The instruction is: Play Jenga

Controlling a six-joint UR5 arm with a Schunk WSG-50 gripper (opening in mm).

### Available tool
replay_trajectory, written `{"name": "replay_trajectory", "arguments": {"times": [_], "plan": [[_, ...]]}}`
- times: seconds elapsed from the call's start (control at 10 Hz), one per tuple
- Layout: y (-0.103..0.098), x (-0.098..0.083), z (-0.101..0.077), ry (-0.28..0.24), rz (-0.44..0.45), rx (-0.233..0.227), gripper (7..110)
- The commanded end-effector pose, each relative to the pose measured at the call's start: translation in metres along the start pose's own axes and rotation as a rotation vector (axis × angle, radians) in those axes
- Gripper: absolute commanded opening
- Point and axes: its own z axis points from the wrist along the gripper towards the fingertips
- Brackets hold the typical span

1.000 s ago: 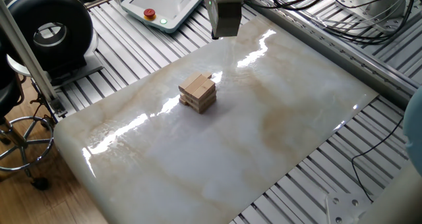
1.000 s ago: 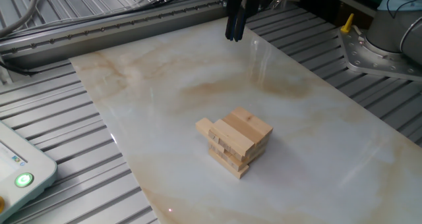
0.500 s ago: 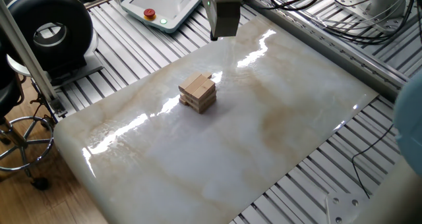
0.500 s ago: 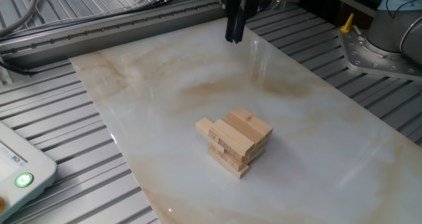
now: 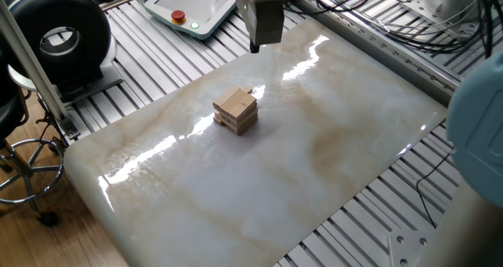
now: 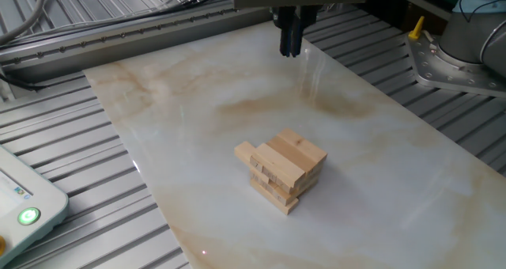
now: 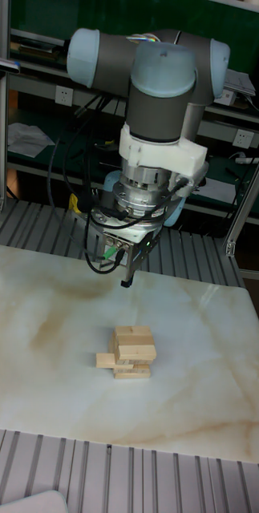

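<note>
The Jenga stack (image 5: 236,110) is a small pile of tan wooden blocks in crosswise layers, standing on the marble board (image 5: 259,196). One block (image 6: 245,152) juts out from the stack's side (image 7: 105,361). My gripper (image 6: 291,51) hangs above the board's far edge, well behind the Jenga stack (image 6: 281,170) and clear of it. Its dark fingers are pressed together with nothing between them. In the tall view the gripper (image 7: 127,280) points straight down, above and behind the Jenga stack (image 7: 131,353).
A teach pendant (image 5: 192,4) with a red button lies on the slatted table past the board. A black round device (image 5: 55,35) and a stool (image 5: 16,141) stand to the left. Cables (image 5: 377,8) run along the back. The robot base (image 6: 466,47) sits at the right.
The gripper has shifted a little sideways along the board's far edge and slightly lower. More of the arm's blue link shows at the right edge. The stack has not moved.
</note>
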Motion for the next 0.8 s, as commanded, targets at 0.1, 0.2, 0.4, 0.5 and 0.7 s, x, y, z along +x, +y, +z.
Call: {"name": "replay_trajectory", "arguments": {"times": [0.1,0.2,0.4,0.5,0.7], "plan": [[-0.004,0.0,-0.013,0.082,-0.124,0.006,7],[-0.007,0.003,-0.015,0.087,-0.127,0.015,7],[-0.011,0.006,-0.017,0.083,-0.046,0.02,7],[-0.025,0.0,-0.017,0.056,0.037,0.077,7],[-0.036,0.004,-0.02,0.073,-0.039,0.115,7]]}}
